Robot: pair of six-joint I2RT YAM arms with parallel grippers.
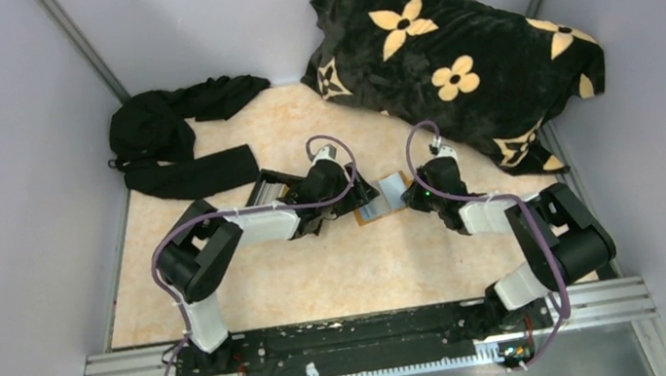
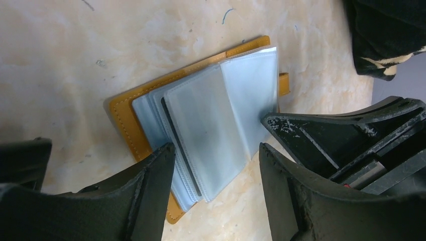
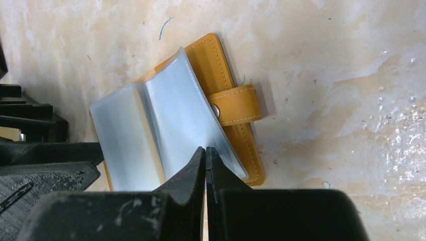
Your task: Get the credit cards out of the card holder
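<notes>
The orange card holder (image 1: 380,203) lies open on the table between both arms. Its cover (image 2: 123,108) and snap strap (image 3: 236,104) are orange. Clear plastic sleeves (image 2: 216,120) fan out from it, and a card's dark edge (image 2: 182,150) shows between them. My left gripper (image 2: 217,146) is open and straddles the near end of the sleeves (image 3: 176,115) without touching them. My right gripper (image 3: 205,149) is shut, and its tip rests on the right-hand sleeve page. In the top view the left gripper (image 1: 354,190) and the right gripper (image 1: 416,194) flank the holder.
A black blanket with tan flowers (image 1: 459,62) is heaped at the back right. Black clothing (image 1: 174,136) lies at the back left. A black box (image 1: 263,193) sits just left of my left wrist. Grey walls close in both sides.
</notes>
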